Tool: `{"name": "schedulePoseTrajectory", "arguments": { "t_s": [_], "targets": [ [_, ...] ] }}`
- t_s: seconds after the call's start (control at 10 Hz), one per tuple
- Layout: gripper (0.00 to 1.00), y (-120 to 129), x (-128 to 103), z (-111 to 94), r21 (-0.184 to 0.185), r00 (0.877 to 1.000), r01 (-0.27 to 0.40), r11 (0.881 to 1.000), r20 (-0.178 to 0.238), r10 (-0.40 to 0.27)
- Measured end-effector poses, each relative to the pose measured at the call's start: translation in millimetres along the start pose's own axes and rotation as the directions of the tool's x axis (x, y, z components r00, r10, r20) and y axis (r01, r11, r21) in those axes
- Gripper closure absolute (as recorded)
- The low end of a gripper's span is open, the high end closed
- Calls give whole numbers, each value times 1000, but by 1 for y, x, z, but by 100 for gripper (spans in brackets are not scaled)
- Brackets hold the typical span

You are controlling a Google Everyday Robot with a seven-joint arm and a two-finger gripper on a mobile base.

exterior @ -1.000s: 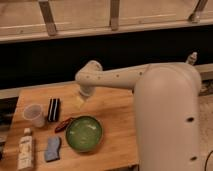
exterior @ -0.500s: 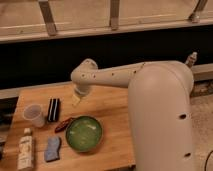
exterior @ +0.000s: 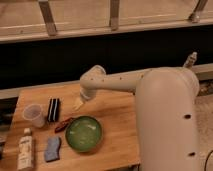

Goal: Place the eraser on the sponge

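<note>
1. Gripper (exterior: 78, 103) hangs off the wrist of the white arm (exterior: 125, 80), low over the wooden table (exterior: 120, 120), pointing down toward 7 o'clock. Whether it is spread or closed: cannot tell. Nothing seen in its grasp.
2. Eraser (exterior: 53, 109) lies flat on the table at the gripper's 9 o'clock, near it but apart, no contact visible.
3. Eraser's long axis runs about 12-to-6 as I look at it, far end toward the back rail and near end toward the front edge of the table. Pale stripes run along that same line.
4. Clear plastic cup (exterior: 34, 114) stands upright at the eraser's 9 o'clock, just beside it. Cannot tell if they touch.
5. Sponge (exterior: 52, 149) sits flat near the front edge, at the eraser's 6 o'clock and well apart from it. Its long axis is also roughly 12-to-6, leaning slightly toward 1 o'clock. Its top is bare.
6. Small reddish-brown object (exterior: 63, 124) lies between eraser and sponge, at the eraser's 5 o'clock, slanted on a 2-to-8 line.
7. Green bowl (exterior: 83, 133) sits at the sponge's 2 o'clock, just beside the reddish-brown object, below the gripper at its 6 o'clock.
8. Pale bottle (exterior: 25, 149) lies at the sponge's 9 o'clock, cap toward 12, near the left edge.
</note>
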Motion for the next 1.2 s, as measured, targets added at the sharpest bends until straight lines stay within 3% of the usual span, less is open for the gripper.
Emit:
{"name": "schedulePoseTrajectory", "arguments": {
  "t_s": [0.3, 0.5, 0.8, 1.2],
  "targets": [
    [20, 12, 6, 7, -10, 984, -154, 988, 92, 155],
    [20, 18, 11, 9, -31, 969, -214, 976, 120, 217],
    [20, 25, -1, 6, -12, 985, -144, 990, 99, 144],
    [20, 71, -64, 9, 6, 995, -8, 1000, 97, 7]
  ]
}}
